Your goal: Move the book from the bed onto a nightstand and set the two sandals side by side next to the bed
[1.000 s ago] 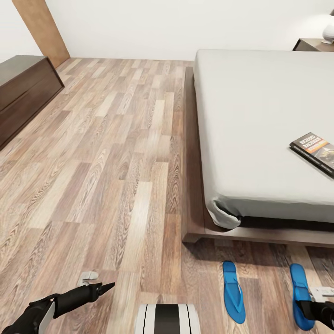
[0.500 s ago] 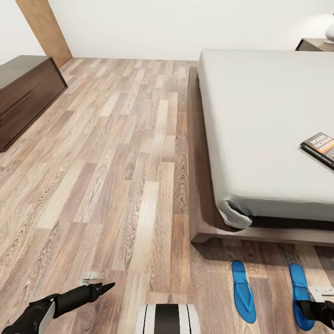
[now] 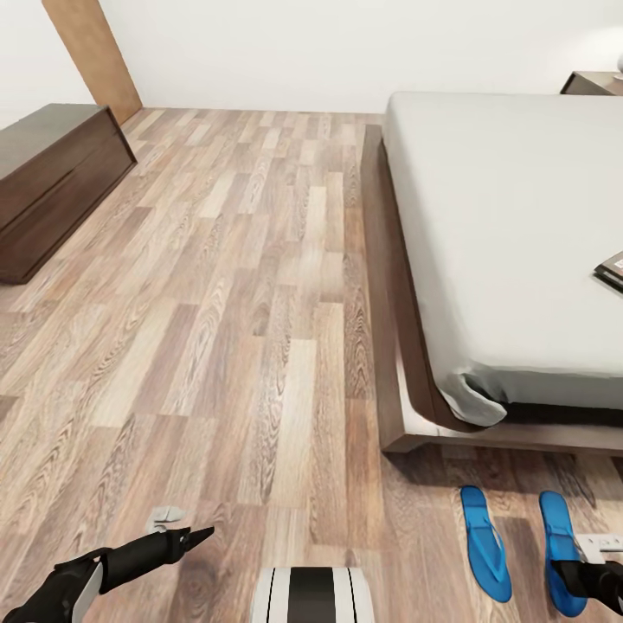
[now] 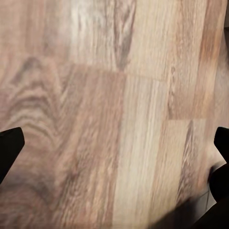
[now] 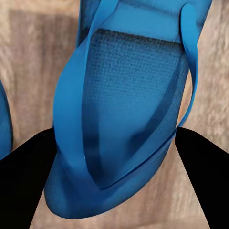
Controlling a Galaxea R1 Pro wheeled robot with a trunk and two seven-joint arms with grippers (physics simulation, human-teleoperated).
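Head view, left to right: the left gripper (image 3: 204, 534) hangs over bare floor (image 3: 216, 285), fingers apart; two sandals (image 3: 484, 542) are side by side near the bed (image 3: 510, 234); the book (image 3: 613, 270) lies on the mattress. The right gripper (image 5: 114, 143) holds the right sandal (image 5: 126, 109) between its fingers and carries it along.

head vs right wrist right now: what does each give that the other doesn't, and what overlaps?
Head alone: the bed with the book at the picture's right edge, the long dark cabinet, a nightstand corner, the left gripper over bare floor, and how the two sandals line up, roughly parallel past the bed's foot.
Right wrist alone: close detail of one sandal, its textured footbed and thong straps, framed by the right gripper's dark fingers, which hold it from either side.
Shared: the blue sandals and the wood-plank floor.
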